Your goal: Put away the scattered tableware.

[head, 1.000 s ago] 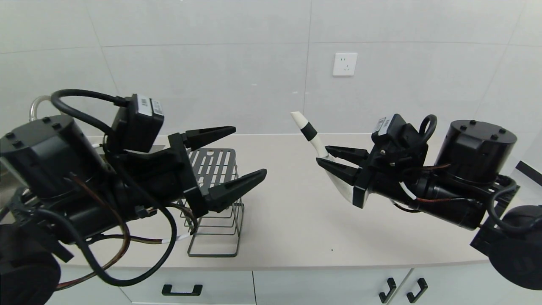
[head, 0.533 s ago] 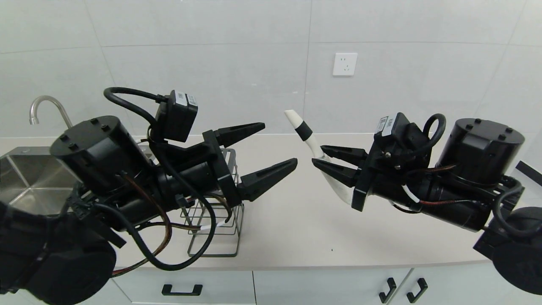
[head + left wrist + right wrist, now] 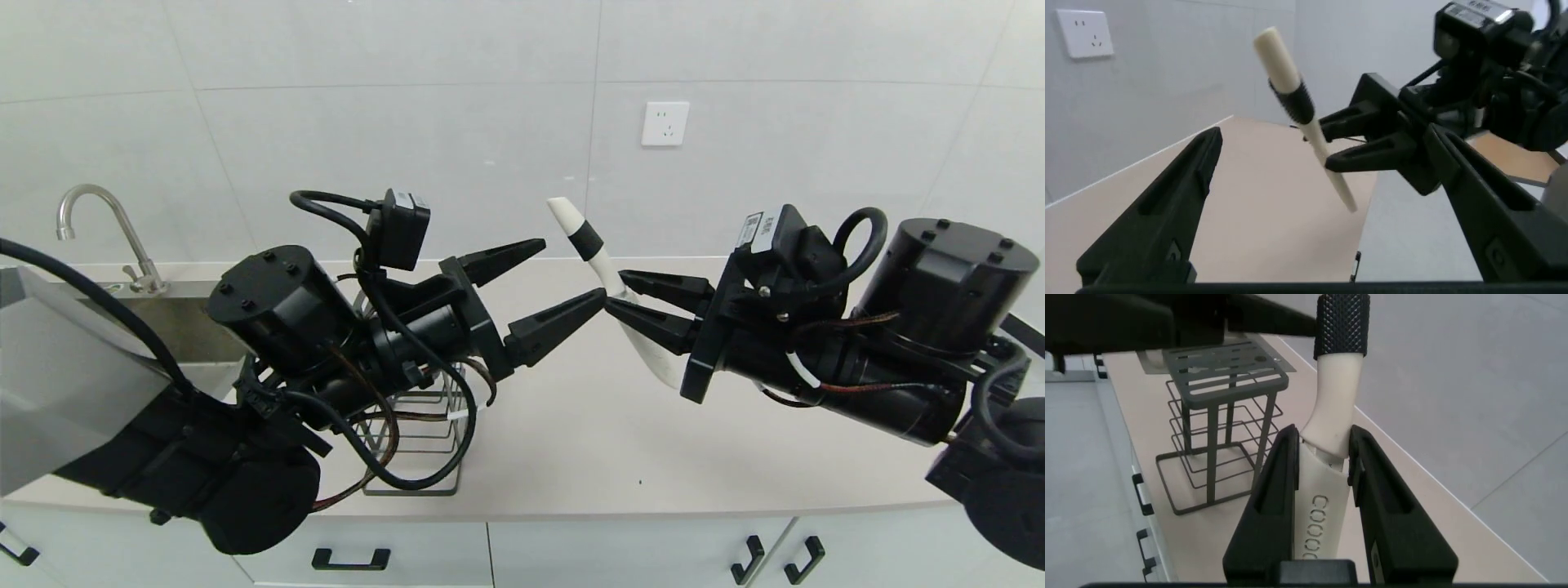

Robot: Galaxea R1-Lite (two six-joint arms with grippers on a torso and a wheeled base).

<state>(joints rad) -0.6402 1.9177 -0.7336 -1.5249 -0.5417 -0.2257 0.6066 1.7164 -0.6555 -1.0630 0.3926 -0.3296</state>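
Utensil (image 3: 600,261) up in the air over the counter (image 3: 571,425), white with a black knurled band near the top of the handle. Tilted: handle end high and leaning towards the left arm, broad white end low. Pinched at the neck by the right gripper (image 3: 616,292), both fingers pressed flat against its sides, plain to see in the right wrist view (image 3: 1324,437) with the stem (image 3: 1335,400) rising between them. Printed marks on the broad part below the fingers, a row of ring-like shapes.

Left gripper (image 3: 573,269) right up close, fingers spread wide, nothing in them. Lower fingertip almost meeting the right gripper's tips in the head view; touching or not, cannot tell. From the left wrist (image 3: 1290,114), handle (image 3: 1298,110) framed between the spread fingers but clear of both, right gripper (image 3: 1327,145) clamped lower down.

Wire rack (image 3: 416,457) with a slotted top (image 3: 1221,367) standing on the counter below the left arm, well apart from the utensil. Faucet (image 3: 90,204) off at the far left, socket (image 3: 664,122) on the tiled wall behind.
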